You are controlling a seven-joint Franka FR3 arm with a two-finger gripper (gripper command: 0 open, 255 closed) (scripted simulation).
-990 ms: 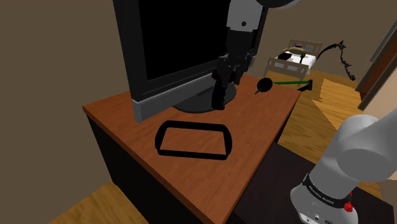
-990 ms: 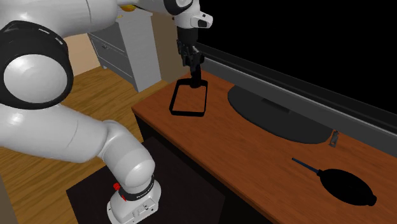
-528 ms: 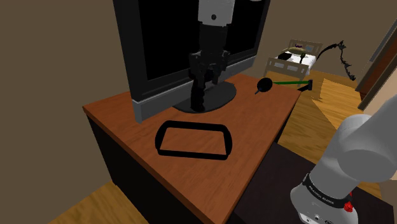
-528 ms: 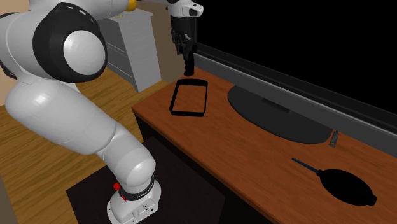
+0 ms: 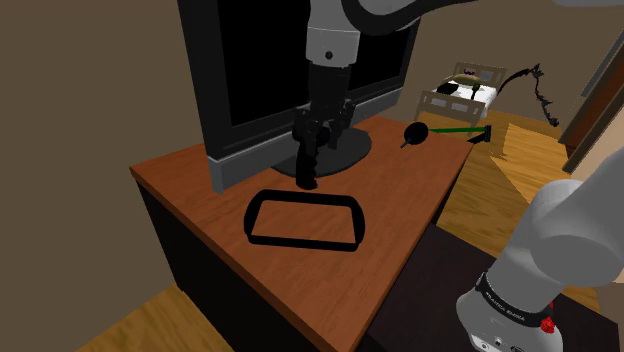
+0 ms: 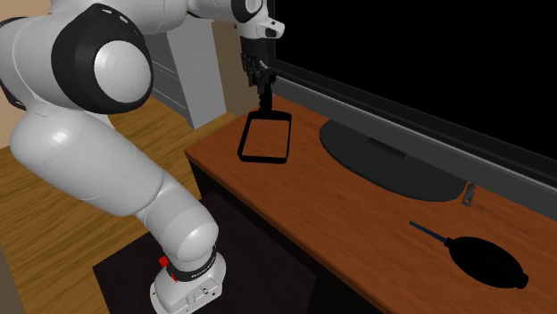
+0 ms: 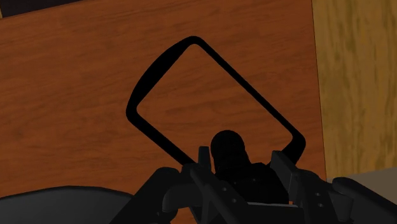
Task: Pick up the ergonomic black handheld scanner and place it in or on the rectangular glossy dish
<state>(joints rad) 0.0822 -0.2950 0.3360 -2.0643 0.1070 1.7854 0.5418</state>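
In the shoulder view, a big dark monitor (image 5: 270, 60) stands along the back edge of the brown wooden counter (image 5: 190, 195), and its round foot (image 5: 350, 150) rests on the wood near the middle of that edge. In front of the foot, about in the middle of the counter, lies the dish (image 5: 298, 243), which shows as a thin black rectangular rim with rounded corners and with wood colour inside it. The black hand (image 5: 318, 128) comes down from above between the monitor and the dish, and it is clenched around the upper part of the black scanner (image 5: 307, 160). The scanner hangs upright, and its lower end is just over the side of the dish that faces the back edge; I cannot tell if it touches the rim. In the wrist view the scanner (image 7: 229, 153) sits between the two fingers (image 7: 202, 167), with the dish (image 7: 143, 89) on the counter below it. Far to the right, at the far corner of the counter, lies a black bulb (image 5: 416, 132) on a thin green stick.
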